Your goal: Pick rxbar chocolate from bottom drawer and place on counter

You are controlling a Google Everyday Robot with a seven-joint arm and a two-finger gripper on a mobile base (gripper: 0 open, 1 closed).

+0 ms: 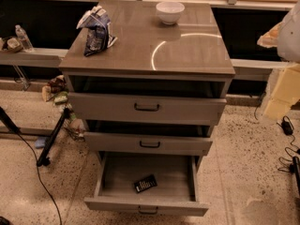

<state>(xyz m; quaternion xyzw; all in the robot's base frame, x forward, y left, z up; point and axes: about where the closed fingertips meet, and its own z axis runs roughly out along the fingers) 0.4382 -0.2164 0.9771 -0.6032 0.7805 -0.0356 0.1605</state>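
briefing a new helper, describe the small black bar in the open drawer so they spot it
The grey cabinet with the glossy grey-brown counter has its bottom drawer pulled open. On that drawer's wood-grain floor lies the rxbar chocolate, a small flat black wrapper with pale lettering, alone there, unlike the bigger blue-and-white chip bag on top. The gripper is partly in view at the right edge.

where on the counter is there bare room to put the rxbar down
The counter is bare across its front half, from below the chip bag to the right edge. Its back is crowded: bag at left, white bowl near the middle. The rxbar chocolate lies in the bottom drawer. The claw is partly in view at the right edge of the picture.
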